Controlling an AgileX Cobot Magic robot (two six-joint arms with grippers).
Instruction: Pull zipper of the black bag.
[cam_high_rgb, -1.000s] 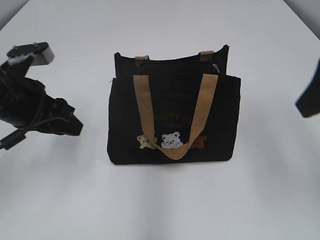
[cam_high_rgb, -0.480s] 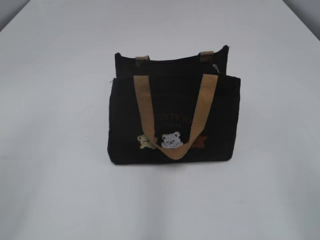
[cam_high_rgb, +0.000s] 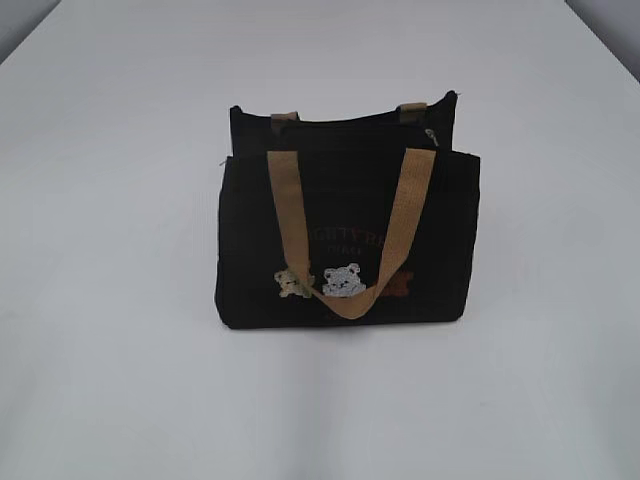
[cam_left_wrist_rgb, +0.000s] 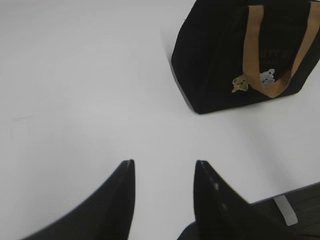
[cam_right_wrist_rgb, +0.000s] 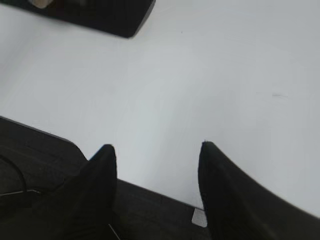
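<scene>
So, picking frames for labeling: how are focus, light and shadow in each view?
Exterior view: soft even light, black bag dark, its lettering faint, zipper tiny. Left wrist view: left gripper a blurred silhouette, bag sharper. Right wrist view: right gripper likewise dark and soft, white table bright, nearly featureless.

Black bag (cam_high_rgb: 440, 240), tan handles (cam_high_rgb: 290, 215), white table (cam_high_rgb: 110, 300)

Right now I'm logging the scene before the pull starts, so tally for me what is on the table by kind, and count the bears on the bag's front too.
Black bag: 1
Zipper pull: 1
Tan handles in view: 1 in full, plus the tabs of another at the back
Embroidered bears: 3, tan, white, brown
Total: 1 bag on the white table, nothing else beside it.
</scene>
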